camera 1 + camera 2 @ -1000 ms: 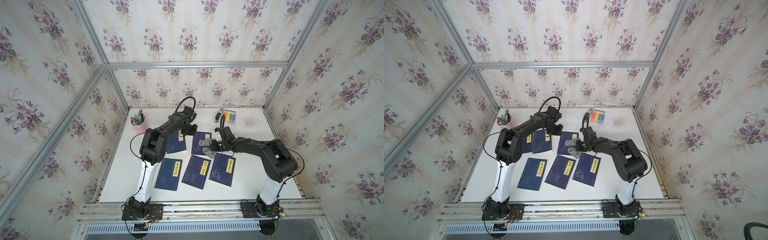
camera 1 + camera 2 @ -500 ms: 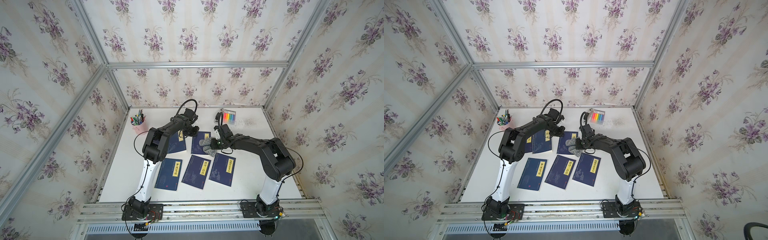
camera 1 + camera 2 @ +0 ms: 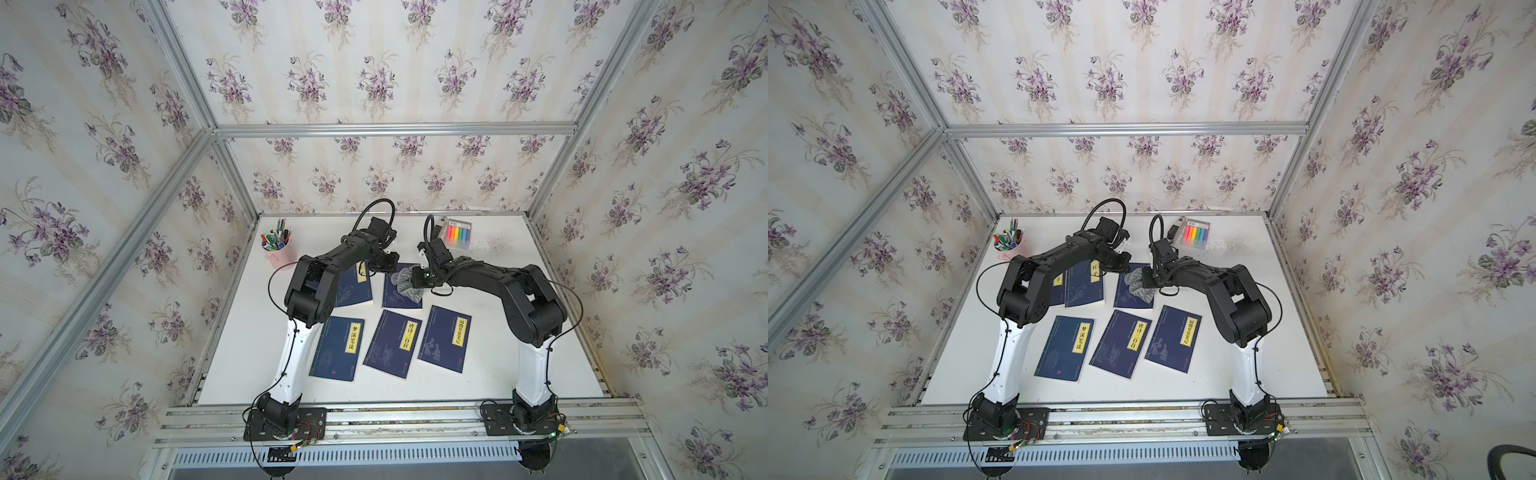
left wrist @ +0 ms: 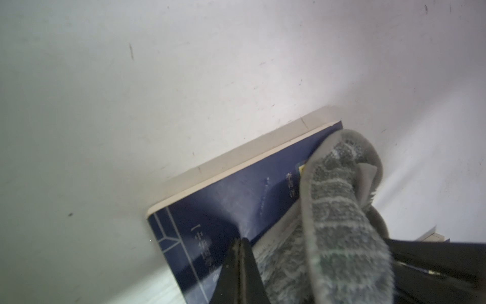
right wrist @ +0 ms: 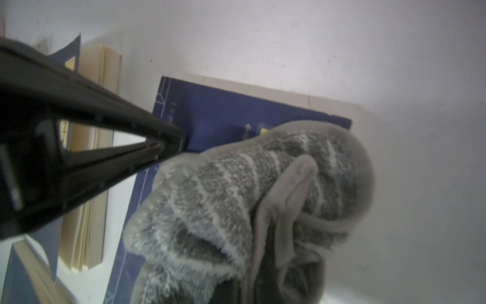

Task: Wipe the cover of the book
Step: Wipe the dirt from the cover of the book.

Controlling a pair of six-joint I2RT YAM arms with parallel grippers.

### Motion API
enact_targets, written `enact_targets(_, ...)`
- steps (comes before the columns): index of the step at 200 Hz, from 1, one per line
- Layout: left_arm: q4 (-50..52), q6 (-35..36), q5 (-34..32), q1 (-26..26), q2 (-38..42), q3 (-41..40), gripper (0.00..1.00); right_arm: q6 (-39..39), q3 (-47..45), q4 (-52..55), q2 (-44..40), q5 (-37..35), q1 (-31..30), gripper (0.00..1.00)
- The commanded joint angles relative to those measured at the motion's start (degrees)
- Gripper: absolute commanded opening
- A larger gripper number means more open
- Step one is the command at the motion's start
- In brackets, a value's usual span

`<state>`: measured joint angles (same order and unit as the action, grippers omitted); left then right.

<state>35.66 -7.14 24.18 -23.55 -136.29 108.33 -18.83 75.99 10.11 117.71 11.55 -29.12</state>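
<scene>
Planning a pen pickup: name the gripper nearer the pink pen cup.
Left. The left gripper presses the book edge facing the pen cup; the right gripper, holding the cloth, sits beyond it.

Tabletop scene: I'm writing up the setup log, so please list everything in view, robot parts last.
book being wiped: one, dark blue, back row, on the right arm's side
other books: five, dark blue with yellow title labels; three in the front row, two back left, partly under the left arm
cloth: one, grey striped, bunched on the book being wiped
pen cup: one, pink, back left corner, holding pens
highlighter pack: one, multi-coloured, back of table
small item: one, dark, beside the pack; cannot tell what
table: one, white
left gripper: black, shut, tips on the cover
right gripper: black, shut on the cloth
</scene>
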Motion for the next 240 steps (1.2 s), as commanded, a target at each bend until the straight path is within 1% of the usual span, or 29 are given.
enact_targets(1, 5.3, -0.1, -6.4, -0.1, -1.7, -0.9, 0.0, 1.2, 3.7, 3.3, 4.1, -2.1, -0.5, 0.0)
enact_targets(19, 5.4, -0.1, -6.5, 0.1, -1.8, -0.9, 0.0, 1.4, 2.5, 3.0, 3.7, -2.5, -1.3, 0.0)
enact_targets(21, 5.4, -0.1, -6.5, 0.1, -1.8, -0.9, 0.0, 1.3, 2.1, 2.8, 3.5, -2.4, -3.0, 0.0)
enact_targets(26, 5.4, -0.2, -6.3, 0.2, -1.7, -0.9, 0.0, 1.2, 1.3, 2.4, 3.1, -2.3, -3.8, 0.0)
enact_targets(68, 5.1, -0.7, -5.1, 0.8, -1.8, -1.2, 0.0, -1.2, -7.4, -0.5, -1.3, -2.1, -7.2, 0.0)
enact_targets(101, 5.2, -0.8, -5.3, 1.0, -1.7, -1.3, 0.0, -3.9, -16.3, -3.9, -5.7, -2.1, -8.4, 0.0)
enact_targets(124, 5.0, -0.8, -5.3, 1.0, -1.7, -1.3, 0.0, -3.8, -18.7, -4.1, -6.9, -3.8, -8.4, 0.0)
enact_targets(157, 5.1, -0.6, -5.2, 1.0, -1.7, -1.3, 0.0, -2.1, -14.7, -2.3, -4.4, -6.8, -6.4, 0.0)
enact_targets(183, 5.0, -0.5, -5.3, 1.0, -1.7, -1.3, 0.0, -1.6, -9.8, -2.2, -0.9, -6.9, -2.5, 0.0)
enact_targets(187, 5.0, -0.6, -5.3, 1.0, -1.7, -1.3, 0.0, -1.5, -8.9, -2.2, -0.4, -6.7, -0.1, 0.0)
enact_targets(200, 5.1, -0.6, -5.3, 1.0, -1.7, -1.3, 0.0, -0.8, -5.5, -1.3, 1.2, -6.3, 1.5, 0.0)
enact_targets(225, 5.0, -0.5, -5.4, 1.0, -1.7, -1.3, 0.0, 1.1, 0.9, 2.6, 3.5, -6.8, 2.4, 0.0)
enact_targets(240, 5.2, -0.5, -5.5, 0.9, -1.7, -1.4, 0.0, 1.6, 1.2, 3.4, 3.1, -6.7, 2.2, 0.0)
